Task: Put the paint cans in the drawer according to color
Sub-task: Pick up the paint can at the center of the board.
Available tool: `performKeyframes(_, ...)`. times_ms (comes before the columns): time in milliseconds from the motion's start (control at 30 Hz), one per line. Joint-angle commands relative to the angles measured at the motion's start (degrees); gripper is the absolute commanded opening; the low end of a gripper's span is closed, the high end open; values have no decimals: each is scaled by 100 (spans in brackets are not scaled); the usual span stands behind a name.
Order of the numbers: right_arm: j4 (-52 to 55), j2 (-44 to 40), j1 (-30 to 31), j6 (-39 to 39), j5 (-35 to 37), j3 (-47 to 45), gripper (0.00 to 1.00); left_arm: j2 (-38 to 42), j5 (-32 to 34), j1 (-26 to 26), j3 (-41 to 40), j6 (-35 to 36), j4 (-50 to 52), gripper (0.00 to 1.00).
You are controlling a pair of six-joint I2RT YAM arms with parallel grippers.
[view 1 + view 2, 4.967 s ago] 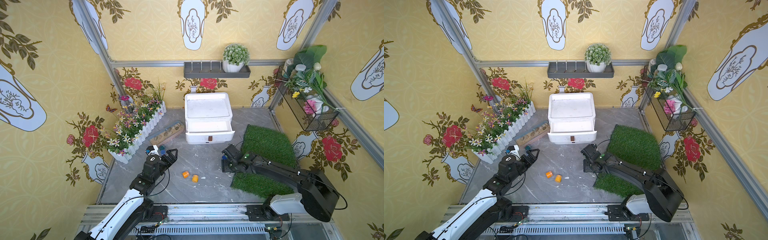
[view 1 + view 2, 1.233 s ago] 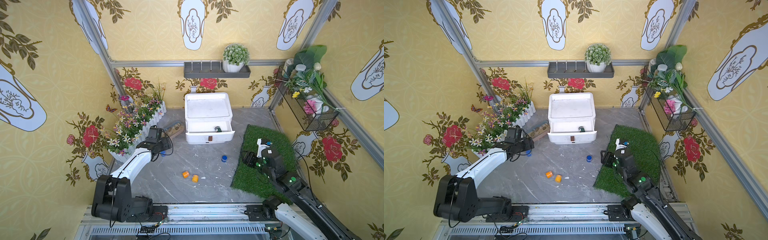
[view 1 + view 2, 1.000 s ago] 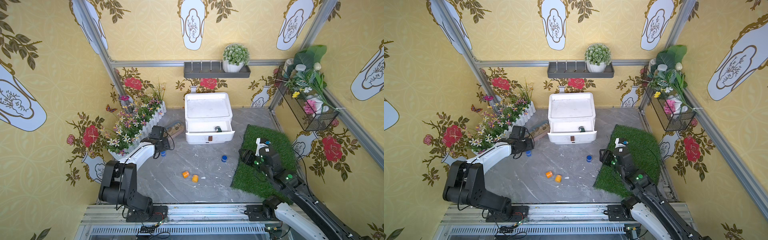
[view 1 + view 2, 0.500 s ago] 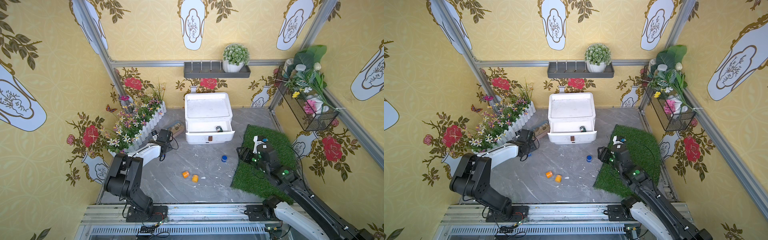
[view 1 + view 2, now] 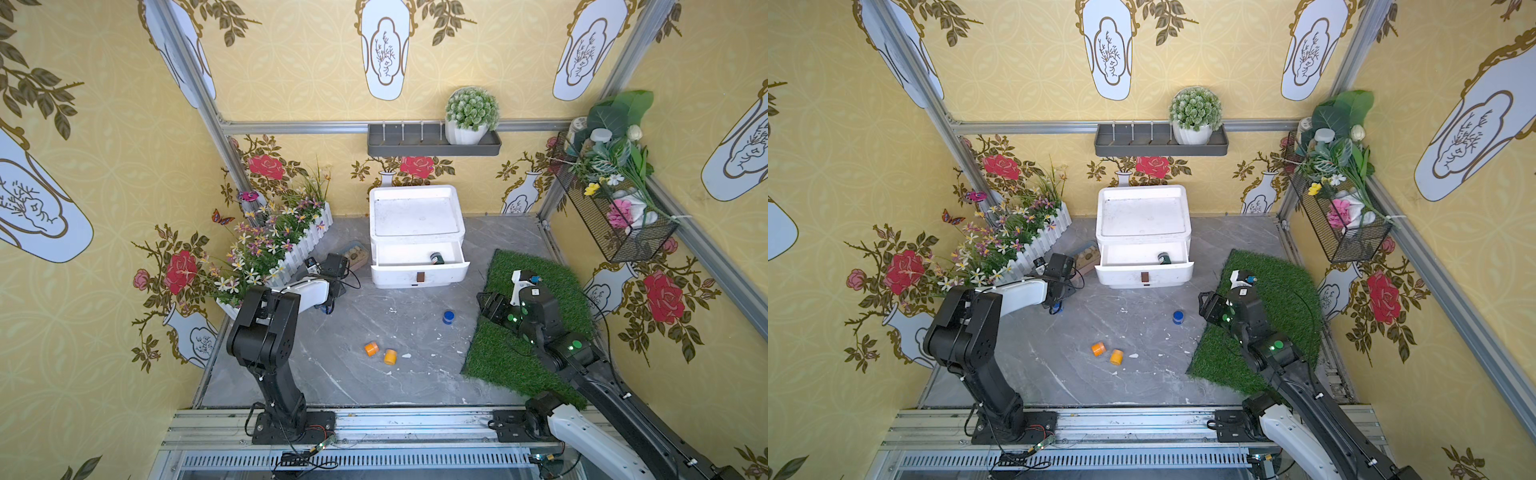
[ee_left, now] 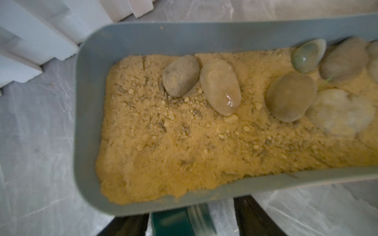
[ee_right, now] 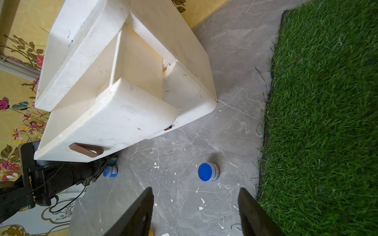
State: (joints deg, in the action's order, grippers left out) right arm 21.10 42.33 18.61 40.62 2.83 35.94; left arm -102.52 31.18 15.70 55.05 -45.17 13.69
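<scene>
A dark green paint can [image 6: 180, 221] stands between the fingers of my open left gripper [image 6: 191, 216], with floor showing on one side of it. This gripper [image 5: 332, 301] hangs low by the fence, a blue can [image 7: 110, 171] beside it. My right gripper [image 7: 196, 190] is open and empty, a short way from another blue can [image 7: 208, 172] on the floor [image 5: 448, 317]. Two orange cans [image 5: 371, 348] [image 5: 390, 356] lie side by side nearer the front. A second dark green can [image 5: 436, 258] lies in the open top drawer [image 5: 419, 274] of the white cabinet.
A grey tray [image 6: 88, 102] of sand and pebbles sits just past my left gripper, by the white flower fence [image 5: 291, 257]. A grass mat [image 5: 536, 332] covers the floor under my right arm. White flecks dot the grey floor.
My left arm has folded in and its gripper has come down by the fence. My right gripper has risen away from the blue can. Five seconds ago the drawer held no can.
</scene>
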Motion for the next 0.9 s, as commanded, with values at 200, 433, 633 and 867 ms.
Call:
performKeyframes(200,-106,-7,-283,-190,-298,88,67,-169,57,-5,108,-21,-38,52)
performKeyframes(433,-114,34,-433,-272,-463,132,67,375,-208,-6,-73,24,14,40)
performKeyframes(633,-176,100,-472,-309,-553,167,67,1128,-859,-6,-291,92,239,39)
performKeyframes(867,-279,100,-490,-272,-629,132,67,2694,-2336,8,-343,-294,418,39)
